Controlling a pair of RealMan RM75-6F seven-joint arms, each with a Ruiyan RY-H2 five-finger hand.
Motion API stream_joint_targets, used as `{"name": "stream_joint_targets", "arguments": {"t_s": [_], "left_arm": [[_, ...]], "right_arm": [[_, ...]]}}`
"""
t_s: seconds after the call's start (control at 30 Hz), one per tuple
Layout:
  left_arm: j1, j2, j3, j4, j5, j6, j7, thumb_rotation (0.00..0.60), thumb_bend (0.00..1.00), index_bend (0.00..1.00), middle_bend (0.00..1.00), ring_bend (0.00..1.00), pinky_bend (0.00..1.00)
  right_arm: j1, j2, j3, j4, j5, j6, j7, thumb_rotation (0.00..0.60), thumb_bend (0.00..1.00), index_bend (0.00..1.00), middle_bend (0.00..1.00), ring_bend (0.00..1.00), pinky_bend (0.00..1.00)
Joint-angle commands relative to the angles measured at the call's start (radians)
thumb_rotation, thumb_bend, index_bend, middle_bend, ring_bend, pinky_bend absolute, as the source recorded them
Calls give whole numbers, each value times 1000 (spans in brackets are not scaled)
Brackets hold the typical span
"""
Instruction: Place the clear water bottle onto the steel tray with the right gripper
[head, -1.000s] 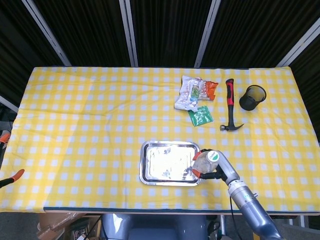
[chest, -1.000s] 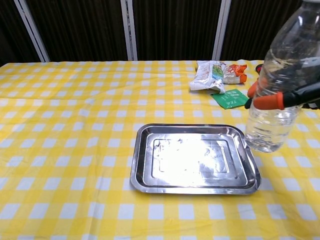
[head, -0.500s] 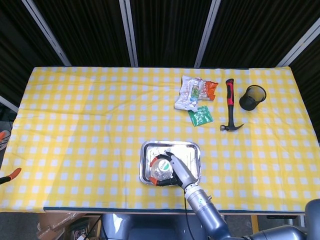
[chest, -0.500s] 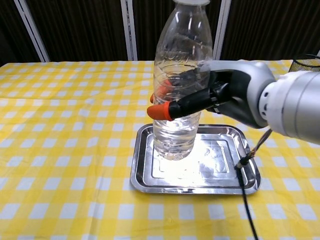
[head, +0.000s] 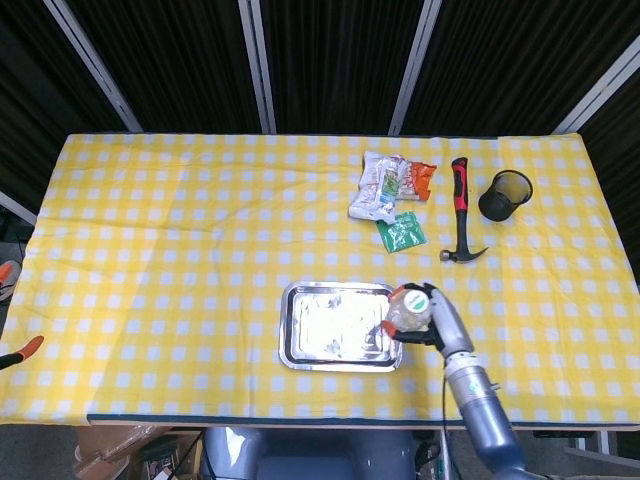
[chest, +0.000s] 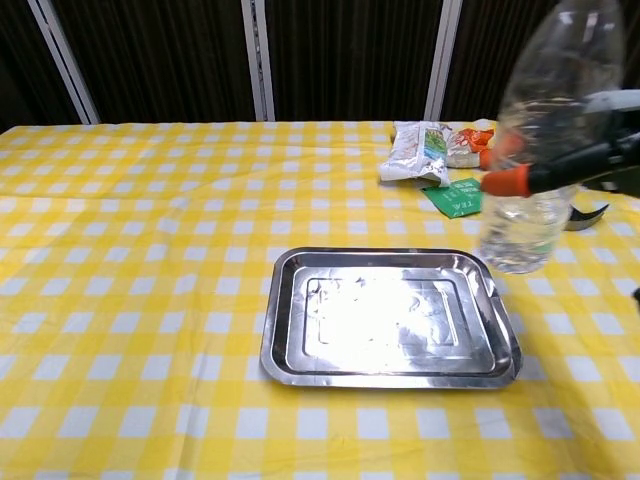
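Chest view shows the empty steel tray (chest: 390, 318) nearest, then the right hand (chest: 590, 160) with fingers (chest: 505, 182) wrapped around the clear water bottle (chest: 540, 150), held upright above the tablecloth (chest: 140, 250) just beyond the tray's right edge.

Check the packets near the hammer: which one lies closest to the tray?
The green packet. It sits nearer the steel tray than the white packet and orange packet behind it.
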Motion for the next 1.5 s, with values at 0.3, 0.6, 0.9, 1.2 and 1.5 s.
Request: {"name": "stream_joint_targets", "arguments": {"t_s": [0.3,0.6,0.9,1.2,1.5], "left_arm": [[-8,-18,3,-8,-2,-11,48,600,190,42,0,0,0],[-9,-17,1,-8,-3,-11,44,600,190,43,0,0,0],[-17,-10,2,5,-3,-30,21,600,190,42,0,0,0],[-18,-5,2,10,-5,-33,7,600,190,42,0,0,0],[-12,-6,2,1,-1,-18,12,600,190,43,0,0,0]], "right_arm": [[-251,316,-42,245,-284,-240,479,600,827,787,607,275,0],[-175,228,-31,117,-319,-253,353,600,827,788,607,275,0],[32,-121,-24,-12,-151,-146,-20,600,826,787,610,276,0],[105,-309,3,-13,-7,38,-198,600,827,787,611,277,0],[-71,1,-33,26,-9,-6,-29,600,827,787,611,277,0]]}}
